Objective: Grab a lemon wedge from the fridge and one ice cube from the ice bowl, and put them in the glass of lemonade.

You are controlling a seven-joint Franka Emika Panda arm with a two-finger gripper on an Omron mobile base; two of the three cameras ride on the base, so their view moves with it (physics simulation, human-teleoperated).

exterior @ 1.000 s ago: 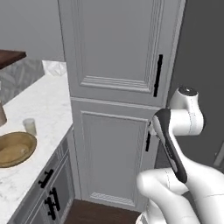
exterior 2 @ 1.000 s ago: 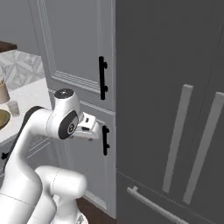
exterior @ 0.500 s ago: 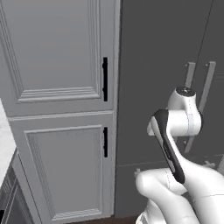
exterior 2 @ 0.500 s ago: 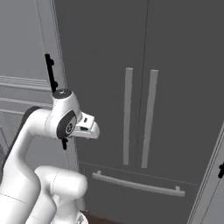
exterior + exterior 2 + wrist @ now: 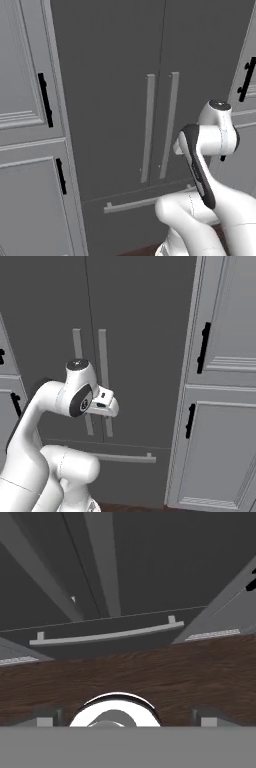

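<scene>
Two stiff bar handles (image 5: 160, 127) are offered on the shut fridge (image 5: 115, 75); best gripped mid-length. Claw (image 5: 125, 717) spread wide, empty.

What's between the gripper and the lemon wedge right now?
The fridge itself: both doors are shut, so the wedge is out of sight behind them. The gripper points down at the floor before the bottom drawer, touching neither door handle.

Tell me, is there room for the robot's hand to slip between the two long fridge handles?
Hardly. The two bar handles of the fridge stand close together with a thin gap. The roomy bare spots are the flat door faces on either side, and the wooden floor before the drawer handle. The tool points at that floor.
</scene>
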